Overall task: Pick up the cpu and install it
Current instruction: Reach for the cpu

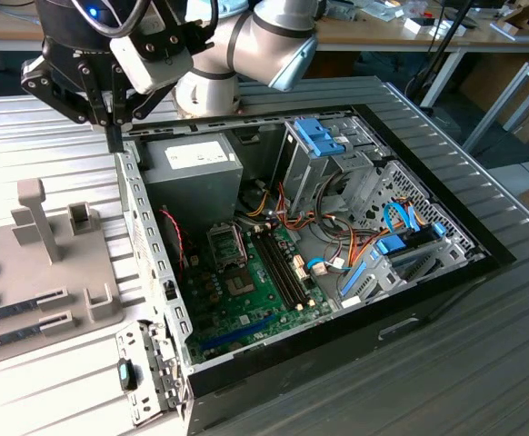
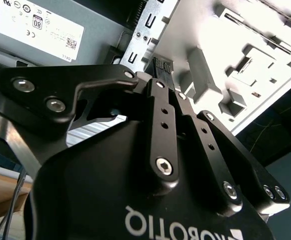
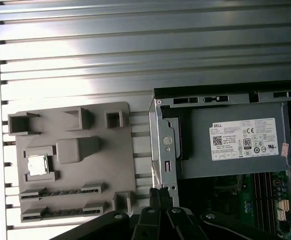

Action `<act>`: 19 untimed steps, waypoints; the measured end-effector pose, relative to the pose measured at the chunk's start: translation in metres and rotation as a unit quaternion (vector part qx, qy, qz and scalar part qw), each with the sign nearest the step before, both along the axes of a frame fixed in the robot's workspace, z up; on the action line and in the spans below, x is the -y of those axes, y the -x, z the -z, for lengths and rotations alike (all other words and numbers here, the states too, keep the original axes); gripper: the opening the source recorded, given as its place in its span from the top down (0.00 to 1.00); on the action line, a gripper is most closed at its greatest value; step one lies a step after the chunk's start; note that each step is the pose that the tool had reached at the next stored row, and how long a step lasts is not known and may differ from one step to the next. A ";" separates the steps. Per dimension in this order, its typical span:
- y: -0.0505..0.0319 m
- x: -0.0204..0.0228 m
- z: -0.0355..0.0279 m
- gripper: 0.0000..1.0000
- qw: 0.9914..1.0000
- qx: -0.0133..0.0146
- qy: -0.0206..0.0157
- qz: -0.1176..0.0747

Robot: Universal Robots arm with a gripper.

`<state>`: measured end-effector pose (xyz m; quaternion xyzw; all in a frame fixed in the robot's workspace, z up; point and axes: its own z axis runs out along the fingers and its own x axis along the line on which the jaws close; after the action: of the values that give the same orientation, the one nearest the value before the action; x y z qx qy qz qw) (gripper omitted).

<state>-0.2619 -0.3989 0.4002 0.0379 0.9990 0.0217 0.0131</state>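
Note:
The cpu (image 3: 37, 165), a small silver square, lies flat in a square pocket of the grey holder plate (image 3: 118, 150) on the ribbed table. My gripper (image 1: 113, 138) hangs high over the corner of the open computer case (image 1: 142, 227), off to one side of the holder plate and well apart from the cpu. Its black fingers (image 2: 161, 115) are pressed together with nothing between them, and in the first wrist view the gripper (image 3: 160, 194) shows above the case wall. Inside the case, the motherboard's socket (image 1: 228, 245) stands beside the memory slots.
The grey power supply (image 3: 235, 145) fills the case corner nearest the gripper. Blue drive cages (image 1: 324, 136) and cable bundles (image 1: 337, 245) crowd the exterior view's right of the case. Long memory sticks (image 3: 60, 192) lie in the holder plate's slots. A grey upright post (image 1: 37, 218) rises from the plate.

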 end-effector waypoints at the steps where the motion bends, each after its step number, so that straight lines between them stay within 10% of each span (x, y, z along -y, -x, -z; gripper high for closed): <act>1: 0.0004 0.0000 0.0000 0.90 1.000 0.000 0.000 0.000; 19: 0.0080 0.0000 0.0000 0.90 1.000 0.000 0.000 0.000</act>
<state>-0.2700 -0.3989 0.4002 0.0379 0.9990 0.0217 0.0130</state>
